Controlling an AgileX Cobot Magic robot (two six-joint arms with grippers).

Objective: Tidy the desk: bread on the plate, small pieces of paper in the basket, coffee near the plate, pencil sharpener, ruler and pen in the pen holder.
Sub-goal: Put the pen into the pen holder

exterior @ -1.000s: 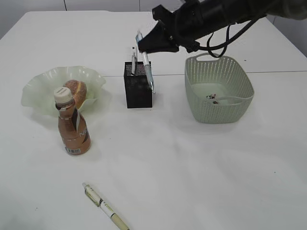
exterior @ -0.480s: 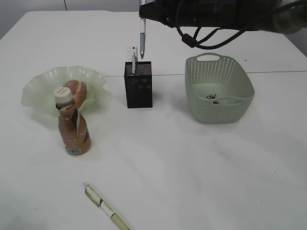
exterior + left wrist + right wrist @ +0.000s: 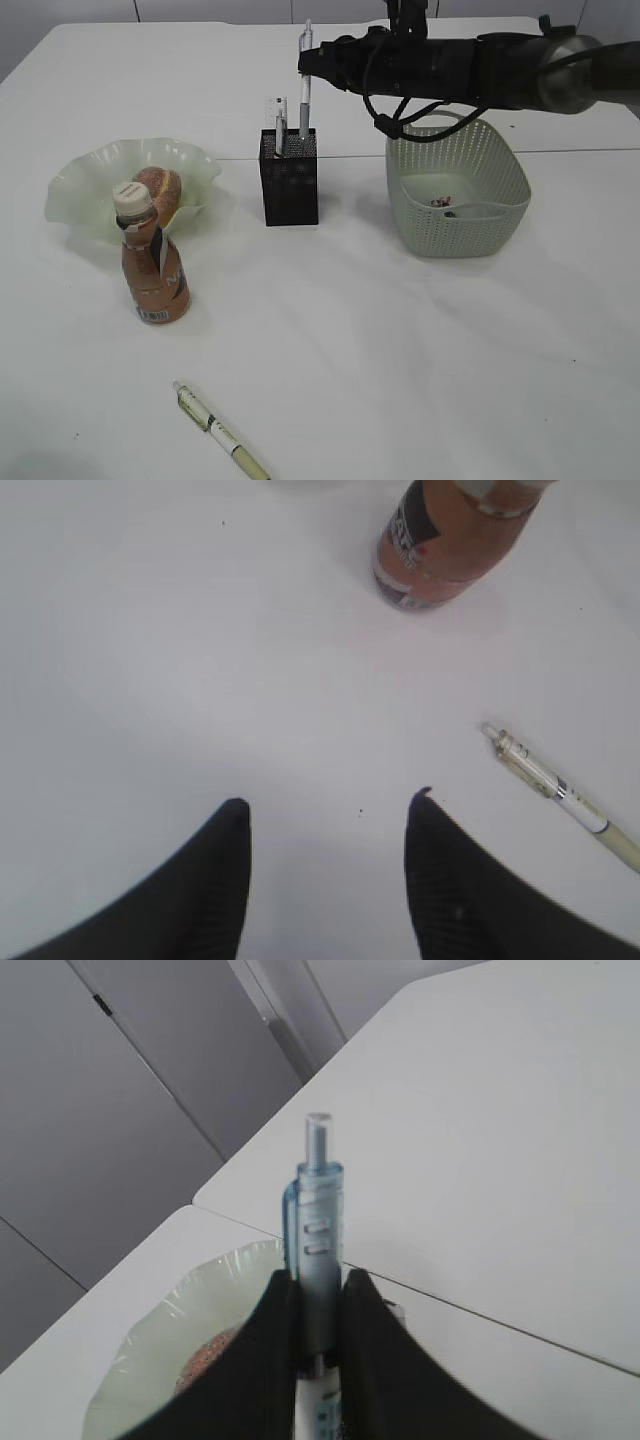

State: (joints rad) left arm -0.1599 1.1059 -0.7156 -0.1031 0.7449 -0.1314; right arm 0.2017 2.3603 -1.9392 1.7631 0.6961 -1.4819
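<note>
the white worktop point(image 3: 400, 340) had wide bare room across its near right half and along its far left corner; a thin seam ran across it behind the holder and basket. the things sat well in from every edge except one pen point(image 3: 220, 432), which lay close to the near edge, left of the middle.

two pens were in view. the loose one lay flat, its long axis slanting from far left to near right, its button end toward the far left. the other, a pale blue pen point(image 3: 304, 85), stood upright with its button end up and its lower end down in the black mesh pen holder point(image 3: 289, 185), pinched between the right arm's fingers point(image 3: 290, 1360), which were narrowed onto its barrel. a clear ruler point(image 3: 272, 120) and another slim item also stood in the holder.

there was one bread point(image 3: 160, 192), resting in the wavy pale green plate point(image 3: 85, 180) at the left, and one coffee bottle point(image 3: 152, 268) upright just in front of that plate. one perforated green basket point(image 3: 455, 195) sat right of the holder, small scraps inside.

the left arm's fingers point(image 3: 235, 825) hung parted over bare worktop, holding nothing, near the coffee and the loose pen.
</note>
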